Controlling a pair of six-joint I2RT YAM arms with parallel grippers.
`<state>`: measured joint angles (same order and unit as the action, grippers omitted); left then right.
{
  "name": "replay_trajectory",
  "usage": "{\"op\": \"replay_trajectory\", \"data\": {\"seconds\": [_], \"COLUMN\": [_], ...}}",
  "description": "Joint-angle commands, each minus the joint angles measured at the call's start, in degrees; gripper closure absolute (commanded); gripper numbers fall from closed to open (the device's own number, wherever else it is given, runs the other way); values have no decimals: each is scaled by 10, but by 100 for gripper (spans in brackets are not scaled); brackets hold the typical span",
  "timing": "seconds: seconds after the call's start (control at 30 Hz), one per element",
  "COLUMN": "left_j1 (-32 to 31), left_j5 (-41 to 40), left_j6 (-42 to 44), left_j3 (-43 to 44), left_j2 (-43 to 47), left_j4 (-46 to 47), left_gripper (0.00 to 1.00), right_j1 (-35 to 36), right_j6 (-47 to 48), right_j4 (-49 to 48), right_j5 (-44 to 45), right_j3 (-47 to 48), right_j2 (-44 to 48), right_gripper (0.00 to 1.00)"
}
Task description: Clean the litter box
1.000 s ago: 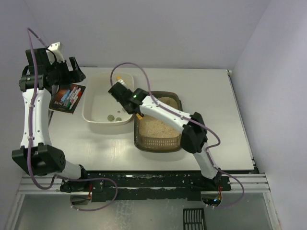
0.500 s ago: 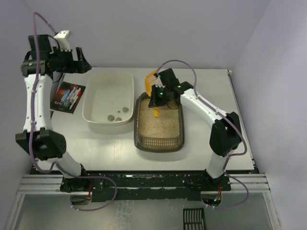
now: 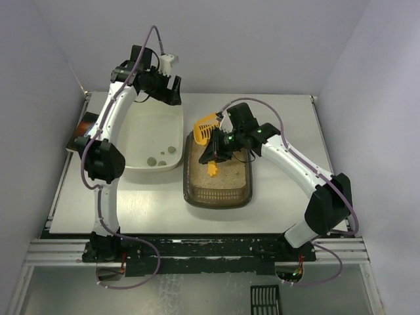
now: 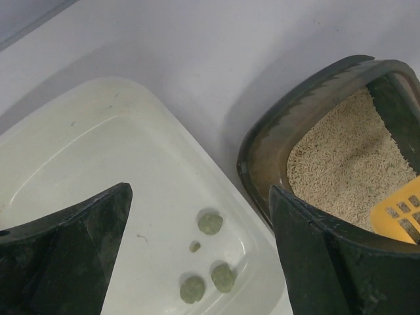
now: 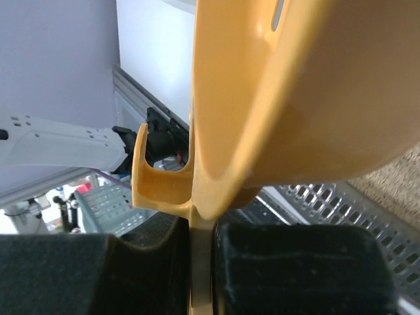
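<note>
Scoop [image 3: 206,127] clamped in R fingers [image 5: 296,270] over litter box [image 3: 217,199]; L fingers [image 4: 338,262] spread wide, empty, above tub [image 4: 79,131]

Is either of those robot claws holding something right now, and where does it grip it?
The right gripper holds the yellow scoop, its fingers pinched on the thin handle between the bowl and the hooked end. The left gripper is open and holds nothing.

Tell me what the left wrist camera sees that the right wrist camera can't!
Only the left wrist view shows the white tub with four greenish clumps in it, and the litter box with its dark rim. Only the right wrist view shows the right gripper shut on the yellow scoop, with a holed grey grid below. Both show the scoop and some litter.
</note>
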<state>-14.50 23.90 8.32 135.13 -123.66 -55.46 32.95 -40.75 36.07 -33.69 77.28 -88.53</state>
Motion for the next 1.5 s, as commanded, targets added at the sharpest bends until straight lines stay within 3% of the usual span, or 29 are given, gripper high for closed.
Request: {"op": "replay_trajectory", "data": {"seconds": [0.0, 0.43, 0.77, 0.93, 1.17, 1.47], "left_j1": [-23, -102, -112, -113, -114, -116], "left_j5": [14, 10, -16, -14, -5, 9], "left_j6": [-11, -41, -66, -71, -69, -77], "left_j3": [37, -2, 3, -50, -53, -50], "left_j2": [-33, -100, -149, -145, -164, -179], "left_j4": [24, 94, 135, 170, 178, 189], "left_gripper": [3, 4, 5, 5, 5, 5], "right_j1": [-2, -2, -15, -43, -67, -67], "right_j6": [-62, -194, -197, -244, -287, -282], "right_j4": [42, -20, -24, -84, -158, -152], "right_j5": [-14, 36, 0, -37, -92, -104], "right_j3": [-9, -120, -79, -93, -106, -85], "right_j2": [15, 58, -62, -92, -143, -187], "right_gripper": [100, 100, 100, 100, 100, 100]}}
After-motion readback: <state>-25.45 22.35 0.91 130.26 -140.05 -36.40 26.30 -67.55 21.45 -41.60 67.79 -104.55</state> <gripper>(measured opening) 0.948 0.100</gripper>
